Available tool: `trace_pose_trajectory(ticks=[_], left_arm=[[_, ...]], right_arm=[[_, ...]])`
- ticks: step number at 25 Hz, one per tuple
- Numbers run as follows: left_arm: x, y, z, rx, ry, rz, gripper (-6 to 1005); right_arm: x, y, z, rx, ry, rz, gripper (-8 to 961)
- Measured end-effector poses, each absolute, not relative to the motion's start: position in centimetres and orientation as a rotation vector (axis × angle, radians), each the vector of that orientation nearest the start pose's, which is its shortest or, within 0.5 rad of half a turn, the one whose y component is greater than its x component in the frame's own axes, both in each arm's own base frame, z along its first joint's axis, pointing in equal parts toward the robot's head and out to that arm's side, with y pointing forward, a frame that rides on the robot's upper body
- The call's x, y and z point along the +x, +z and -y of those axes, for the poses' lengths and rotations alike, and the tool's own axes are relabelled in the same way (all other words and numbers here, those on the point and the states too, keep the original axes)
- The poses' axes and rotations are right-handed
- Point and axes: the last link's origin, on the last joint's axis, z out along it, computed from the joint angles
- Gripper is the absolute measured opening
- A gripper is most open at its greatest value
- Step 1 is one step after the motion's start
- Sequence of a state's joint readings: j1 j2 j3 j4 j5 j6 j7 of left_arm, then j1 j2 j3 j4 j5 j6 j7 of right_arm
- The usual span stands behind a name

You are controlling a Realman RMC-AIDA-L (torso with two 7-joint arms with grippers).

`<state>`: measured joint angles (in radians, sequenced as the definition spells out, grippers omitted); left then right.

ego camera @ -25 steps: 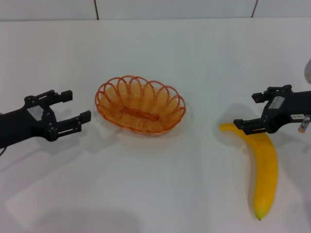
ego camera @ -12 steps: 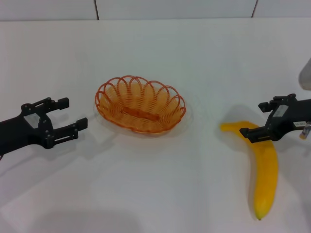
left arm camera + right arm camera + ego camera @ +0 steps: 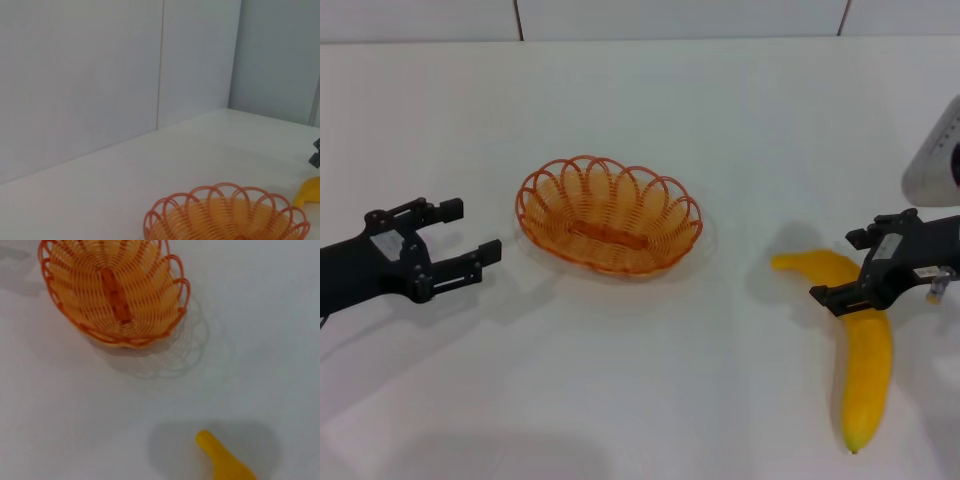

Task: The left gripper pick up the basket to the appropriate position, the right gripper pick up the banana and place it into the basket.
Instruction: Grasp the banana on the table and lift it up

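Observation:
The orange wire basket (image 3: 609,214) rests on the white table, left of centre; it also shows in the left wrist view (image 3: 225,214) and the right wrist view (image 3: 114,291). My left gripper (image 3: 467,232) hovers open a short way to the basket's left, apart from it. The yellow banana (image 3: 860,345) lies at the right, its stem end pointing towards the basket; its tip shows in the wrist views (image 3: 220,456) (image 3: 311,190). My right gripper (image 3: 844,269) is open, straddling the banana's upper curve with one finger on each side.
A white wall with vertical seams (image 3: 161,65) rises behind the table's far edge (image 3: 640,40). Bare white tabletop lies between the basket and the banana, and in front of both.
The right gripper has dropped and moved nearer, down onto the banana's upper part. The left gripper drew back slightly from the basket, then held still. Basket and banana have not moved.

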<state>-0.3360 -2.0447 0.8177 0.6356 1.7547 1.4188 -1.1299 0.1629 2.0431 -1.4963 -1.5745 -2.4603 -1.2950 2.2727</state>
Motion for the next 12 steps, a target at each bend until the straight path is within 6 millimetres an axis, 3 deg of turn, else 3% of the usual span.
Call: trace_pose_trajectory(ticks=[12], left_arm=[[-31.34,1.14,-30.39,-2.516,-0.636,0.501,796]], right_arm=[[24.66,0.82,-30.22,-2.567,-0.375,-0.680,879]])
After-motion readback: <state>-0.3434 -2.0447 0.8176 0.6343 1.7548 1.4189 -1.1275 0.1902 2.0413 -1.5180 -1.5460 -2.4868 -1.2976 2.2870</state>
